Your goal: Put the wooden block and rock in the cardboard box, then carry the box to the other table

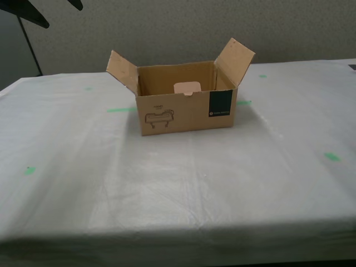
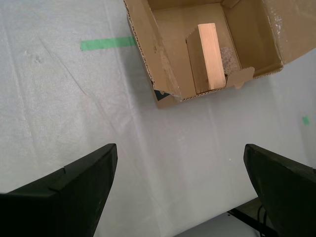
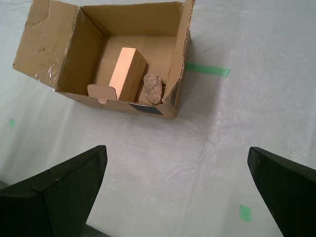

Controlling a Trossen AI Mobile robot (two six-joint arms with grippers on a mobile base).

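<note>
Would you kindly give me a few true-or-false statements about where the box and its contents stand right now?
1. The cardboard box sits on the white-cloth table. True.
2. The wooden block lies outside the box. False: it is inside.
3. The rock is in the box beside the block. True.
4. My first gripper grips the box. False: it is open, off the box.
5. My second gripper is open. True.
</note>
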